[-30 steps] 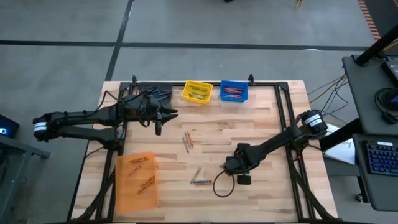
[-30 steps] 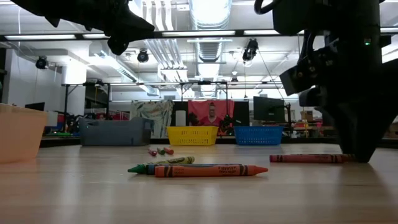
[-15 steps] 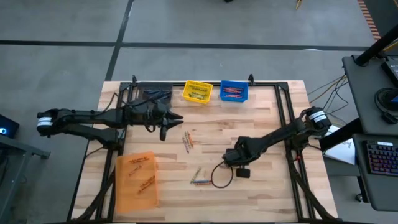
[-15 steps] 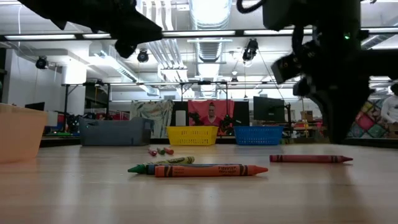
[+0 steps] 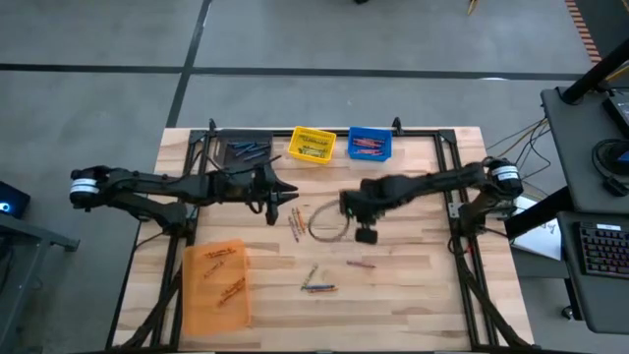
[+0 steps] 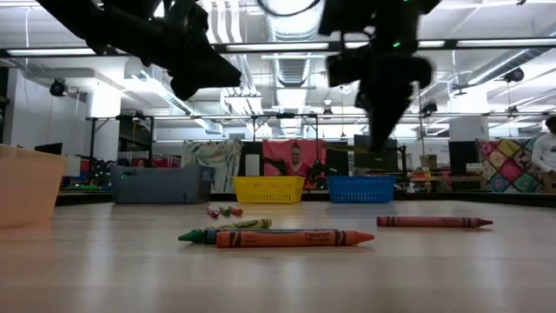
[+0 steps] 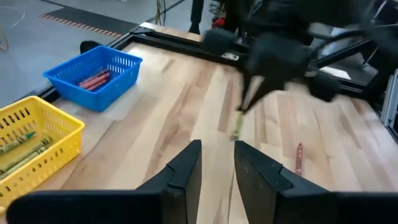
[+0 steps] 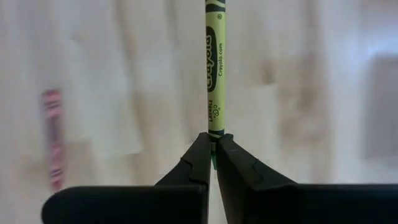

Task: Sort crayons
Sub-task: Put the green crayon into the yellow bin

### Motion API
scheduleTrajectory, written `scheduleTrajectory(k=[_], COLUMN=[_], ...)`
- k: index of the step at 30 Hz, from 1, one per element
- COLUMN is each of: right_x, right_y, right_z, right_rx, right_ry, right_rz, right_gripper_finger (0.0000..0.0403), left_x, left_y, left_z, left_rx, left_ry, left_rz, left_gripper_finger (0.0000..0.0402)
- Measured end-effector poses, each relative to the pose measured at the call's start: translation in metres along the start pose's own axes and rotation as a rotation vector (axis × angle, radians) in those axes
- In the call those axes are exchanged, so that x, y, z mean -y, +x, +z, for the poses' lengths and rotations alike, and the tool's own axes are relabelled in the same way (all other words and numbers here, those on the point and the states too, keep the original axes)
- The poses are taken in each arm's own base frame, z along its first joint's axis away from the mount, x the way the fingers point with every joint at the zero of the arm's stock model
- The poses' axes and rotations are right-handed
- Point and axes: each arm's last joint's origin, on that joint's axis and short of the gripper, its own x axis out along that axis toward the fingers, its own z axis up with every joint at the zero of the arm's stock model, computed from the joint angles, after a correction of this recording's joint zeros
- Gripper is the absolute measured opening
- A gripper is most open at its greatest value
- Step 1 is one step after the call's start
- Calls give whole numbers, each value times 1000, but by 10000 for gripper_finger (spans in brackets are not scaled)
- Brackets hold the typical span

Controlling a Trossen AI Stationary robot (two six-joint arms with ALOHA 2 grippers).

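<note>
the right hand (image 8: 212, 163) hangs above the tabletop (image 5: 413, 285), clamped on the end of a yellow-green crayon (image 8: 215, 74) that sticks out past its fingertips. a red crayon (image 8: 53, 138) lies off to one side below. the left hand (image 7: 217, 163) waits nearby, fingers slightly apart.

The high view looks straight down on the light wooden slat table (image 5: 413, 265), the low view looks level across it, sharing the blue plastic mesh basket (image 5: 370, 145).
</note>
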Motion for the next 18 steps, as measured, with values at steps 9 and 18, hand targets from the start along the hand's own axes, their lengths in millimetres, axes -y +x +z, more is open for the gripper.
scheduleTrajectory(k=[9,18], right_x=[94,174], right_y=[-2,7], right_z=[47,91], right_rx=[78,141], right_ry=[43,44], right_rz=[-74,-149], right_gripper_finger=[11,11], left_x=[2,3], left_y=[-18,-28], left_z=[14,21], left_rx=[85,136], left_ry=[45,66], left_rz=[-10,-14], left_gripper_finger=[78,78])
